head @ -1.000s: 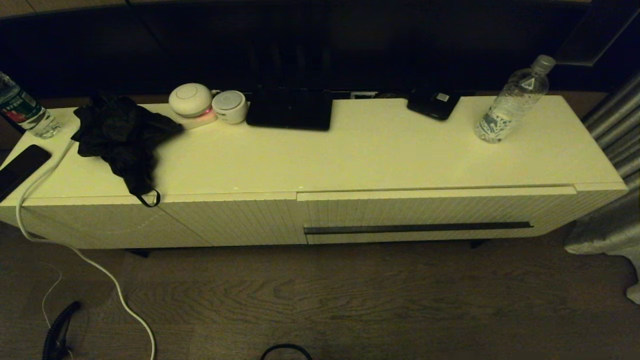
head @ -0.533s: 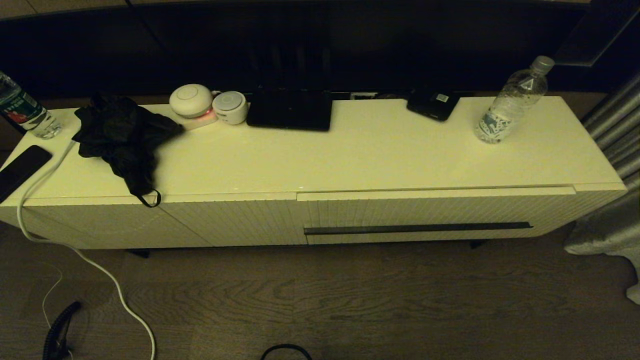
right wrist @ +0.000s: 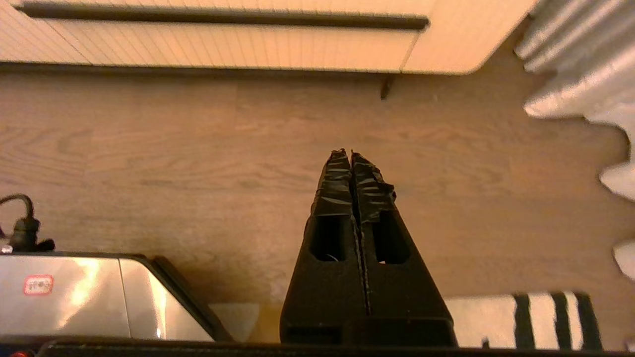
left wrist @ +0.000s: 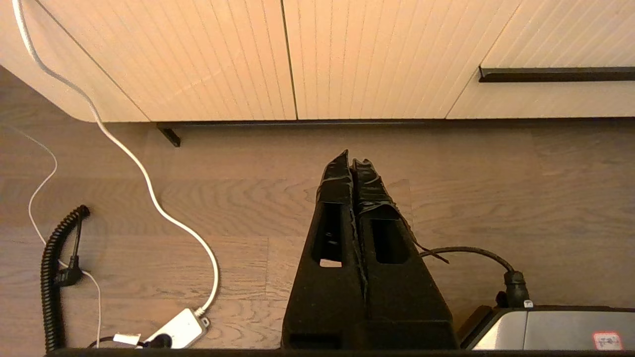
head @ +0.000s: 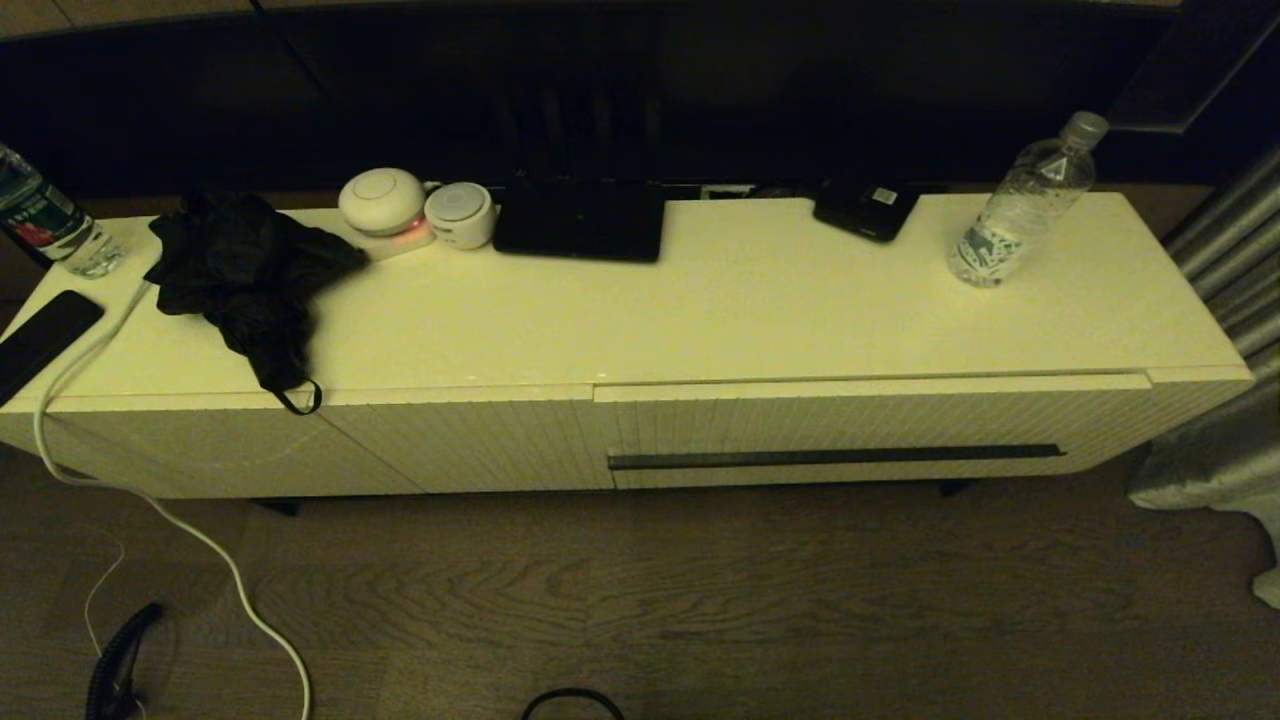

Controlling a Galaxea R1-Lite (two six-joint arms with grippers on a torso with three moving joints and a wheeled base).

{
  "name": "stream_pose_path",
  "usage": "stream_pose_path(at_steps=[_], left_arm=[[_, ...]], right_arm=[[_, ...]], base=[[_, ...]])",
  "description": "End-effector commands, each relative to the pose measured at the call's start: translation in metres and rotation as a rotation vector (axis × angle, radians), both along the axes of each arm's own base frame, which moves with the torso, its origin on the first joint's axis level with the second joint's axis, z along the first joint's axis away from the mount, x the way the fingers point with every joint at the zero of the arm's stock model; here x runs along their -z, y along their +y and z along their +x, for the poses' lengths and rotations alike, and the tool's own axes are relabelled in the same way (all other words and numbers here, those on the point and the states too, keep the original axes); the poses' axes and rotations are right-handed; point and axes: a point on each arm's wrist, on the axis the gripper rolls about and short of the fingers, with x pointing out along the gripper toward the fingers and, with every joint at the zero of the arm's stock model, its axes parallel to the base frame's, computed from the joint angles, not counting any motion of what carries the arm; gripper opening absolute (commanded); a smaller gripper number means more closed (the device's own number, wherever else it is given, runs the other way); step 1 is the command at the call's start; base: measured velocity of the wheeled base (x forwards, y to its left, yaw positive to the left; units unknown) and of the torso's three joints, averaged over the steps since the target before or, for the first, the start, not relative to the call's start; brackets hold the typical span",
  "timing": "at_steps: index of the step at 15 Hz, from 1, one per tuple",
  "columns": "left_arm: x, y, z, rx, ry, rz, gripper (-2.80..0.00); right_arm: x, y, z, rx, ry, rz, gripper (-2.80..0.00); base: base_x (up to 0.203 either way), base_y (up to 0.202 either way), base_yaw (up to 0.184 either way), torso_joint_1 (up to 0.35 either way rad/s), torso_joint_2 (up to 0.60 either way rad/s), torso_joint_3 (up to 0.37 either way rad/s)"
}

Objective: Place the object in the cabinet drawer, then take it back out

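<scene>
Neither gripper shows in the head view. That view looks down on a long white cabinet (head: 700, 300). At the upper right of the frame the clear water bottle (head: 1020, 205) stands upright on the cabinet top near its right end, well apart from everything but a small dark device (head: 866, 208) to its left. The cabinet drawer (head: 860, 432) fills the right half of the cabinet front, pushed in flush, its dark handle strip (head: 835, 457) running level across it. On the left of the top lie a black cloth (head: 245, 275), two round white devices (head: 415, 208) and, at the far left edge, another bottle (head: 45, 225) with a green-and-red label. A white cable (head: 150, 500) trails off the left end onto the wooden floor (head: 700, 600).

Left wrist view: the left gripper (left wrist: 351, 163) sits at the lower centre of the frame, hanging low over the floor and aimed toward the cabinet base, its two black fingers pressed together with nothing between them. The handle strip's end shows at the upper right.

Right wrist view: the right gripper (right wrist: 351, 154) holds the same pose at lower centre, fingers closed tight and empty, pointing at the drawer front along the top of the frame. A pale curtain (right wrist: 580, 64) hangs at the upper right.
</scene>
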Motion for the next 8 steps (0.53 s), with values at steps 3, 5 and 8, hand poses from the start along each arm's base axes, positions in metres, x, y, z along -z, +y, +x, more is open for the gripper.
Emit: stream_pose_path(at_steps=[3,5,8], left_arm=[[0.0002,0.0000,-0.0001,0.000,-0.001,0.000,-2.80],[0.0001,0.0000,-0.0001,0.000,-0.002,0.000,-2.80],[0.0004,0.0000,0.0000,0.000,0.000,0.000,-2.80]], right_arm=[[0.0025,0.0000,0.0058,-0.002,-0.086,-0.006,-2.80],[0.0047,0.0000,0.0060,0.000,-0.067,0.000,-2.80],[0.0041,-0.0001,0.0060,0.004,-0.074,0.036,-2.80]], base=[[0.000,0.000,0.000,0.000,0.00,0.000],[0.000,0.000,0.000,0.000,0.00,0.000],[0.000,0.000,0.000,0.000,0.00,0.000]])
